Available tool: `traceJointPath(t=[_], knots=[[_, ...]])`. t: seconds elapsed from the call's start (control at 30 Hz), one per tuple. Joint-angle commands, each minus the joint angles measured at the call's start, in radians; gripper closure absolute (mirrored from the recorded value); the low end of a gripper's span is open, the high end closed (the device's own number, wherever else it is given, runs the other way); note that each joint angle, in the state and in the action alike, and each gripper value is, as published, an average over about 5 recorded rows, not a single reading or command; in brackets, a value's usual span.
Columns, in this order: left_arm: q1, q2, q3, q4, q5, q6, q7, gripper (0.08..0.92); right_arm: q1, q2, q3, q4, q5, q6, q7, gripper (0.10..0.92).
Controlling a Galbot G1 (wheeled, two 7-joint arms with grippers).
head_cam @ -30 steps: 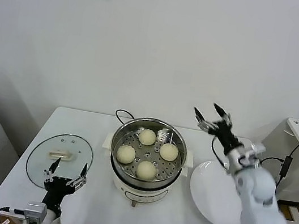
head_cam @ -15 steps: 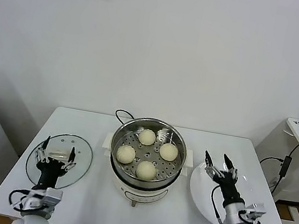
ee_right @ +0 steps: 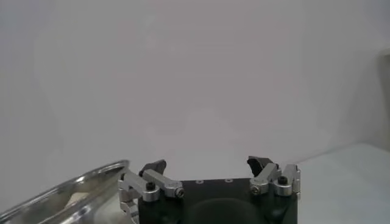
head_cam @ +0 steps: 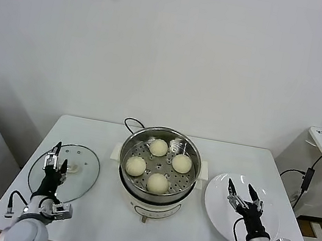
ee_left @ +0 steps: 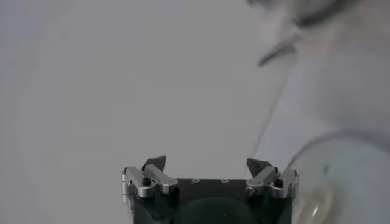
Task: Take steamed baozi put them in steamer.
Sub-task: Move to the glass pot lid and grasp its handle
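Steel steamer (head_cam: pixel 161 157) holds 4 baozi (head_cam: pixel 157 183) (head view only).

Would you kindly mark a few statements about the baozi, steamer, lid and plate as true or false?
1. Four steamed baozi lie in the steamer. True.
2. The glass lid covers the steamer. False: it lies on the table, on the robot's left.
3. The white plate holds one bun. False: it holds none.
4. The right end effector is open and empty over the plate. True.
5. The left end effector grips a bun. False: open, empty.
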Motion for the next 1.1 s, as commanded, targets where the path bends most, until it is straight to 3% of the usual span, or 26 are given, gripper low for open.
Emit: traceJointPath(t=[0.03,0.4,1.1], knots=[[-0.033,0.107,-0.015,0.115,0.196,-0.026,0.012,0.177,-0.030,-0.009,0.018,-0.009,0.014,0.008,0.007,0.203],[-0.063,0.090,0.000,0.229,0.112,-0.020,-0.075,0.177,-0.034,0.004,0.023,-0.021,0.002,0.011,0.007,0.203],[-0.102,0.093,0.005,0.288,0.074,-0.044,-0.083,0.177,-0.041,0.039,0.033,-0.014,-0.025,0.006,0.007,0.203]])
